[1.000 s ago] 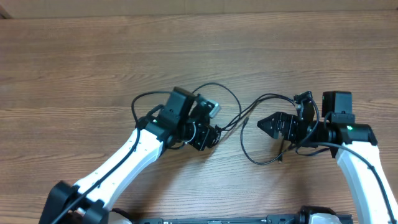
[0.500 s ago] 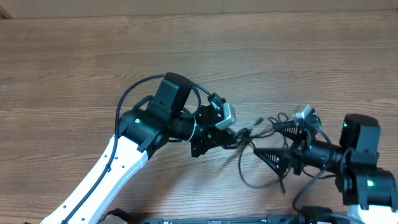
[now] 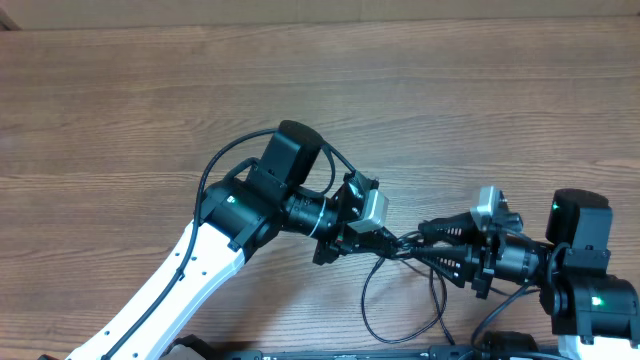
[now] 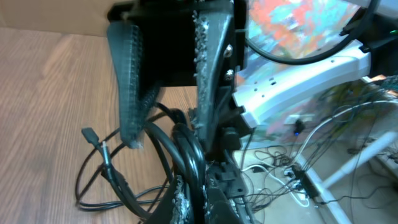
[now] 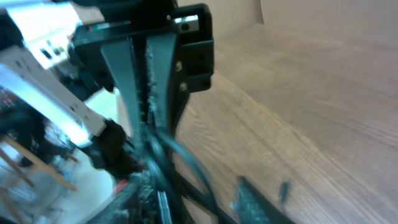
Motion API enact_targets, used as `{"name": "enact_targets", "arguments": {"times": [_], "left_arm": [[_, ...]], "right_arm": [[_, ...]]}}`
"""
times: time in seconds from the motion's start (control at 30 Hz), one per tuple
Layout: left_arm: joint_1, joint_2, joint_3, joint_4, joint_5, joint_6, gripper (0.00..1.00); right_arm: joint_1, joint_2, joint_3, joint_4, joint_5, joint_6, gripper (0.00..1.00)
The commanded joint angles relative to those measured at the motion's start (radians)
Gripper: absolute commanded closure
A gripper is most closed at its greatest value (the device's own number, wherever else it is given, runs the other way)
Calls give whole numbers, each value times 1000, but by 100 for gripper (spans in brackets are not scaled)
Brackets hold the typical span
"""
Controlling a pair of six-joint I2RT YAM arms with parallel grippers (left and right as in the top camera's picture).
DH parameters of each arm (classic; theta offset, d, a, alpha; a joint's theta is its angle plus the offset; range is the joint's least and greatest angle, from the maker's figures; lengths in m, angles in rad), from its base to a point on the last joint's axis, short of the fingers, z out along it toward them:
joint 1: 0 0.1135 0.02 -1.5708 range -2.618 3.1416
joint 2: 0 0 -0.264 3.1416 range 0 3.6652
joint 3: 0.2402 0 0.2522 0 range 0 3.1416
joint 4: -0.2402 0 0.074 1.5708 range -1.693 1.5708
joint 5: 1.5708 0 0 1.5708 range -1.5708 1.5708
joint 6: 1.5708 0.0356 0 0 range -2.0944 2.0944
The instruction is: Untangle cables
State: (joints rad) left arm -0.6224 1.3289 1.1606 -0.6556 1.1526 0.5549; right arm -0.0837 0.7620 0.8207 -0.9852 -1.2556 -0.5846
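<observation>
The cables are thin black cords that run from my left gripper toward the right and hang in a loop near the table's front edge. In the left wrist view my left gripper is shut on a bundle of the cables, and one plug hangs above the wood. My right gripper points left at the same bundle. Its fingers stand apart with cords passing between them. The right wrist view is blurred. There my right gripper straddles the cables just below the left gripper.
The wooden table stretches behind both arms. The two grippers almost touch, tip to tip, near the front middle. Beyond the front edge, floor wires and a white arm link show in the left wrist view.
My left gripper has shifted right and forward with the cables. The right gripper's fingers have narrowed around the bundle. The hanging loop has dropped toward the front edge.
</observation>
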Motion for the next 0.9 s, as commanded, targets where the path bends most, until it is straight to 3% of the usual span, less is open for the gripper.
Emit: {"name": "enact_targets", "arguments": {"times": [0.0, 0.03, 0.23, 0.27, 0.3, 0.33, 0.37, 0.43, 0.5, 0.53, 0.67, 0.77, 0.87], "left_arm": [[-12, -22, 29, 23, 32, 13, 83], [-12, -22, 29, 26, 19, 1, 80], [-12, -22, 29, 29, -1, -24, 77], [-12, -22, 29, 29, -24, -45, 66], [-11, -22, 29, 29, -50, -71, 44], [-11, -22, 29, 29, -85, -116, 7], [-11, -22, 29, 29, -131, -204, 0], [-11, -22, 29, 29, -162, -346, 0], [-11, -22, 29, 28, -172, -591, 0], [-11, -22, 29, 28, -187, -630, 0], [-12, -22, 29, 32, -369, -989, 0], [-13, -22, 29, 45, -375, -1061, 0], [-13, -22, 29, 80, -375, -1139, 0]], "right_arm": [[-2, -2, 5, -19, 12, -11, 87], [-2, -2, 5, -24, 12, -11, 96], [-2, -2, 5, -26, 18, -11, 96], [-2, -2, 5, -25, 23, -10, 96], [-2, -2, 5, -24, 29, -5, 96], [-2, -2, 5, -4, 58, 42, 96], [-2, -2, 5, 21, 91, 102, 96], [-2, -2, 5, 106, 240, 324, 96], [-2, -2, 5, 167, 456, 579, 96], [-2, -2, 5, 177, 510, 644, 96], [-2, -2, 5, 254, 586, 898, 96], [-2, -2, 5, 358, 585, 1065, 96], [-2, -2, 5, 412, 582, 1139, 96]]}}
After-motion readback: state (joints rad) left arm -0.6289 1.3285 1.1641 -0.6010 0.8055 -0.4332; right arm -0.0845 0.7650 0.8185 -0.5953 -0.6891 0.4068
